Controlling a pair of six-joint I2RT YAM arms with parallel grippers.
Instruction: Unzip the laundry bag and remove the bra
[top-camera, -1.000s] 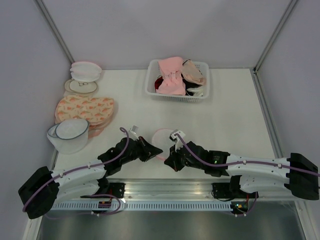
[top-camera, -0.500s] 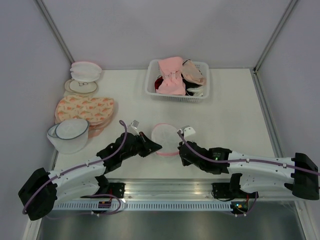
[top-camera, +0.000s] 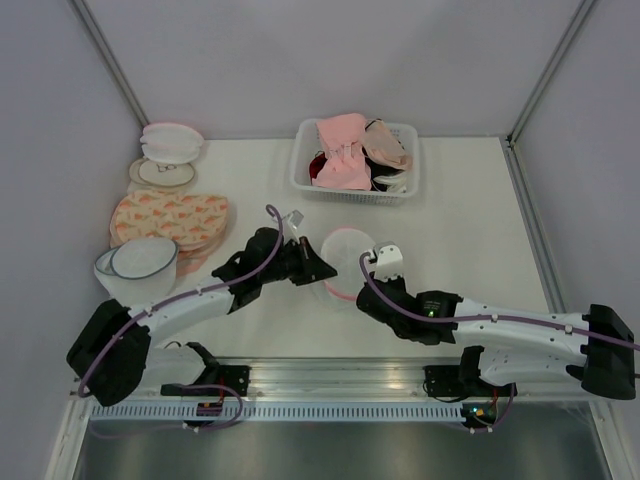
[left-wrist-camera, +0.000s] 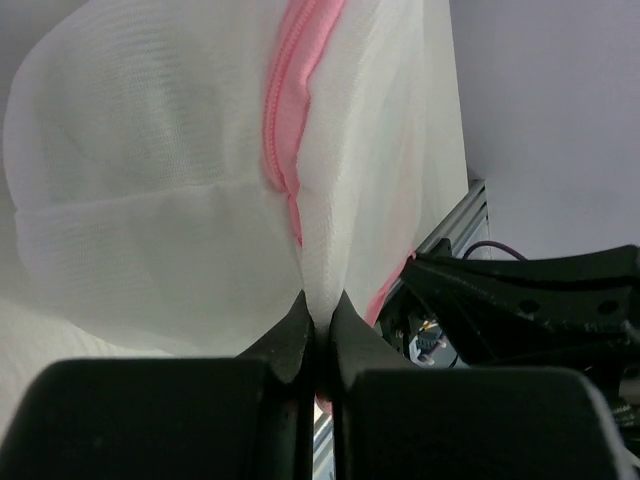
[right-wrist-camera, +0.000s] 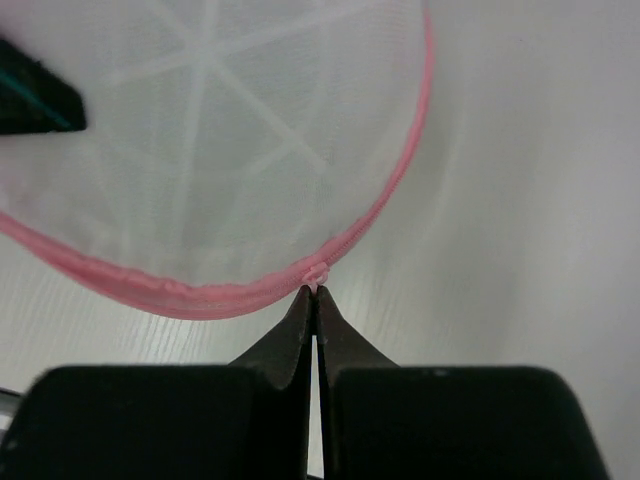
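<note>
The laundry bag (top-camera: 345, 258), a white mesh dome with pink zipper trim, stands at the table's middle between both arms. My left gripper (top-camera: 322, 272) is shut on a fold of its mesh (left-wrist-camera: 318, 285) beside the pink zipper (left-wrist-camera: 290, 120). My right gripper (top-camera: 365, 283) is shut on the small pink zipper pull (right-wrist-camera: 317, 275) at the bag's near rim (right-wrist-camera: 200, 290). The bag's halves are still joined along the trim on the right wrist side. The mint-green bra is hidden; only faint pale cloth shows through the mesh.
A white basket (top-camera: 303, 151) with pink and beige bras stands at the back. Flat orange-patterned bags (top-camera: 170, 218), a blue-rimmed mesh dome (top-camera: 140, 268) and round white bags (top-camera: 165, 155) lie at the left. The table's aluminium front edge (top-camera: 330, 372) is close behind the arms.
Both grippers have moved away from the front edge toward the table's middle, carrying the bag with them. The bag has tipped up more on its edge.
</note>
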